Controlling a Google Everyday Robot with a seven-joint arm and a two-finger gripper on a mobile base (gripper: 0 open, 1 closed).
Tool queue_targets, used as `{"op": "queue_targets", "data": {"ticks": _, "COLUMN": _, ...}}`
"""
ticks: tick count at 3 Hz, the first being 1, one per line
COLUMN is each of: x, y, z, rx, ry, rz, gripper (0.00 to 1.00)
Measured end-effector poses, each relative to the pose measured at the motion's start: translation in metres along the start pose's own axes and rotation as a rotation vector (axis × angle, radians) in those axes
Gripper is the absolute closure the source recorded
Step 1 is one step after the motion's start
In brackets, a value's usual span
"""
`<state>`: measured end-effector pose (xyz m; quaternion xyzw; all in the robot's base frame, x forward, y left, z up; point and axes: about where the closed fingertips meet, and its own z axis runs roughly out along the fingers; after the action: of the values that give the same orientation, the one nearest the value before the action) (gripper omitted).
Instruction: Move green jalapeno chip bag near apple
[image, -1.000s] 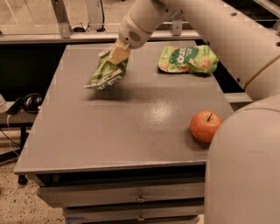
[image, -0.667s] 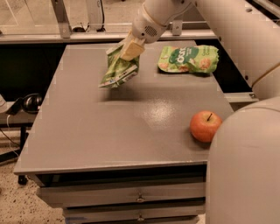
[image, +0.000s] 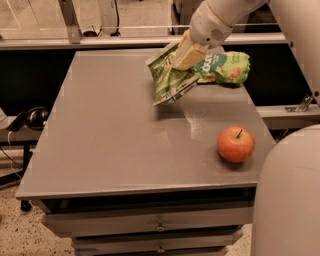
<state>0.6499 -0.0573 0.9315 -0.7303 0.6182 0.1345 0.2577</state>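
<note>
Nearest of all, in front of the apple (image: 235, 144) and to its right, a pale rounded part of the robot's body (image: 287, 200) fills the lower corner. Below and to the left of the apple runs the front edge of the grey tabletop (image: 110, 135), with two shallow drawers (image: 160, 226) under it.

The apple itself sits upright on the tabletop, near the front right corner, stem pointing up, with nothing touching it.

Farther back and to the left of the apple hangs the green jalapeno chip bag (image: 169, 82), well apart from it. The bag is tilted and crumpled, its upper part pinched in the claw (image: 186, 54), whose tan fingers are clamped on it. Its lower edge looks to be clear of the tabletop, with a shadow beneath. The white arm (image: 220, 17) slopes down to the claw from above and behind the apple.

Directly behind the apple, at the far right edge of the tabletop, lies a brighter green bag (image: 227, 67), just beside the claw.

Far to the left of the apple, off the tabletop and lower, rests a pair of dark headphones (image: 30, 118).
</note>
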Motion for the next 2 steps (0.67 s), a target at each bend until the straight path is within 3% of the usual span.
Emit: {"op": "queue_targets", "data": {"ticks": 2, "x": 0.063, "y": 0.018, "z": -0.034, "rx": -0.002, "ry": 0.029, "rz": -0.021, "gripper": 1.0}}
